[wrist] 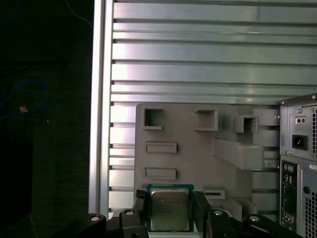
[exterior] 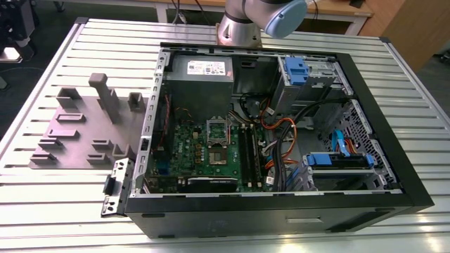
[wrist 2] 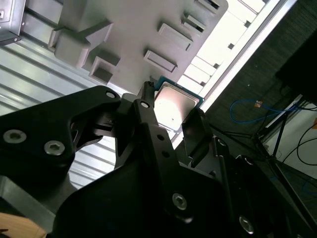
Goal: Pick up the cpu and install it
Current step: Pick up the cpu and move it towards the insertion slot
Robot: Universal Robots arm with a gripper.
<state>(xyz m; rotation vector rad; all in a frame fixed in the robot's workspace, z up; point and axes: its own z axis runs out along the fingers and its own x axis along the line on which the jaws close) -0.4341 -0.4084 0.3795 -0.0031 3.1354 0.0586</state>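
The cpu (wrist: 169, 208), a small square chip with a shiny silver top and a dark green rim, sits between my gripper's (wrist: 171, 212) two black fingers (wrist: 140, 209), which press on its opposite edges. In the second wrist view the cpu (wrist 2: 176, 104) is likewise held in the gripper (wrist 2: 173, 113), well above the grey holder plate (wrist 2: 133, 39). In the exterior view the open computer case (exterior: 267, 213) lies on the table. Its green motherboard (exterior: 189, 147) carries a silver socket frame (exterior: 216, 132) near the middle.
The grey holder plate (exterior: 84, 132) with raised blocks and slots lies on the slatted metal table (exterior: 63, 200), at the exterior view's left of the case. The arm's base (exterior: 239, 29) stands behind the case. Cables and blue drive brackets (exterior: 341, 158) fill the case's other half.
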